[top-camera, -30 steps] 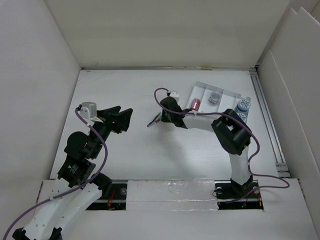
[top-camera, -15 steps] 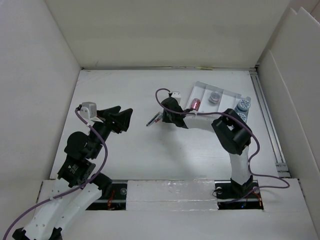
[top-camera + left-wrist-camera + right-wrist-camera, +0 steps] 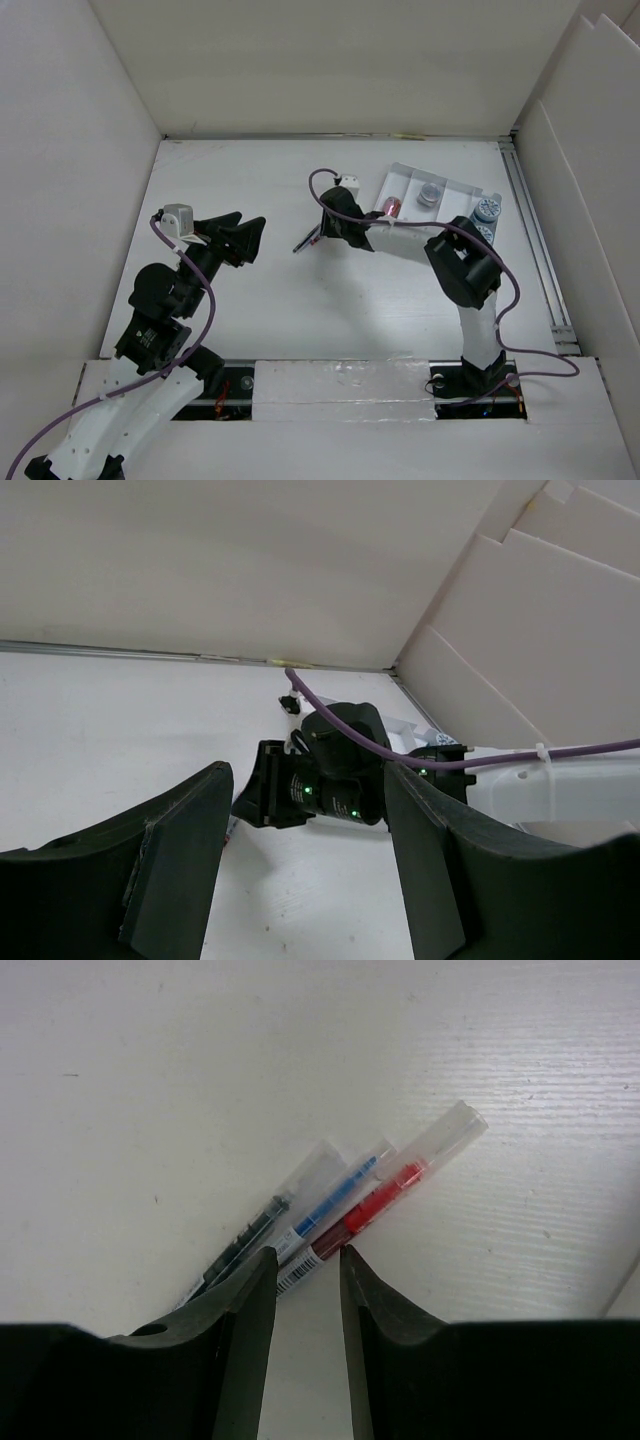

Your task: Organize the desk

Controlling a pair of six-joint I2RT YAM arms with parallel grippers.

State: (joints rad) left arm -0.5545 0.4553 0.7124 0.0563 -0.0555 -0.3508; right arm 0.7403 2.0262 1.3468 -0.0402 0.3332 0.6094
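Note:
Three clear pens lie side by side on the white desk (image 3: 250,170): a red pen (image 3: 385,1205), a blue pen (image 3: 335,1198) and a black pen (image 3: 250,1232). In the top view the pens (image 3: 304,243) sit just left of my right gripper (image 3: 320,234). Seen from the right wrist, my right gripper (image 3: 308,1260) is open a narrow way; its tips stand over the pens' near ends and nothing is between them. My left gripper (image 3: 252,238) hovers open and empty at the left, and in its own view the left gripper (image 3: 305,850) faces the right arm's wrist (image 3: 330,790).
A white compartmented tray (image 3: 445,180) stands at the back right, holding a pink item (image 3: 390,207), a grey round piece (image 3: 429,193) and blue round pieces (image 3: 486,209). White panel walls bound the desk on three sides.
My right gripper's jaws have widened and its wrist has shifted slightly toward the back. The pens lie about where they were. The left arm has not moved.

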